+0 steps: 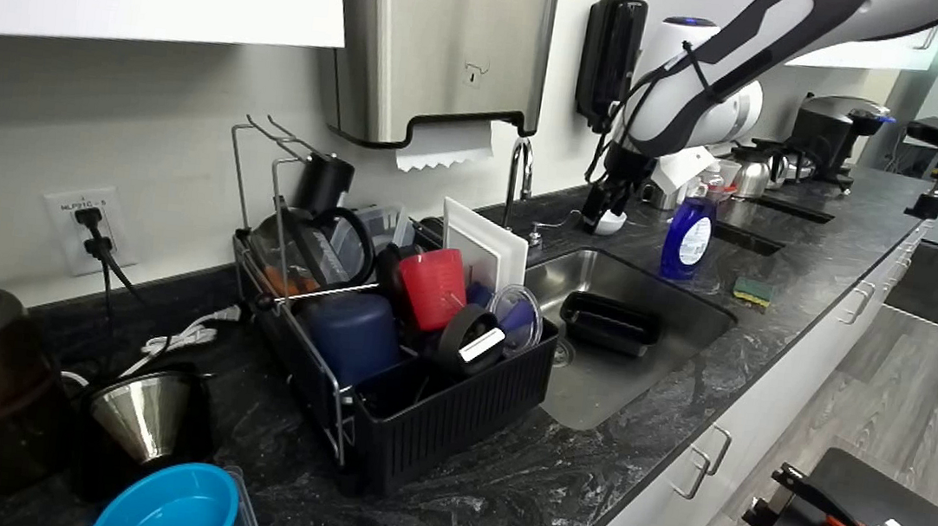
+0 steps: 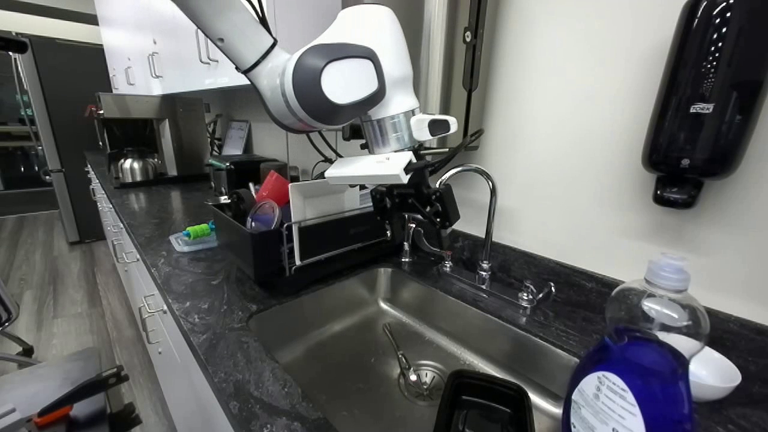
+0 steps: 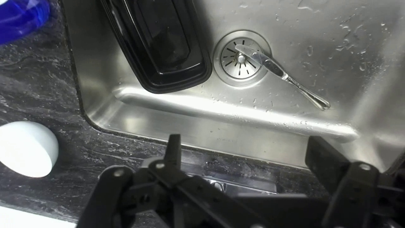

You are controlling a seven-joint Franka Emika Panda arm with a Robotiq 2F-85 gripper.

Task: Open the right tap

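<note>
The right tap (image 2: 528,294) is a small chrome handle with a lever at the near end of the faucet base in an exterior view. It also shows low beside the spout in an exterior view (image 1: 535,235). My gripper (image 2: 420,233) hangs fingers down near the tall spout (image 2: 492,210), higher than the tap and apart from it. It also shows in an exterior view (image 1: 599,211). In the wrist view my gripper (image 3: 244,147) has its fingers wide apart with nothing between them. The faucet base plate (image 3: 242,189) shows partly there; the tap is mostly or wholly hidden behind the gripper.
The steel sink (image 2: 336,336) holds a black container (image 3: 164,41) and a knife (image 3: 278,69). A blue soap bottle (image 2: 630,378) and white bowl (image 3: 28,148) stand on the counter. The dish rack (image 1: 453,418) stands beside the sink. A black dispenser (image 2: 702,96) hangs on the wall.
</note>
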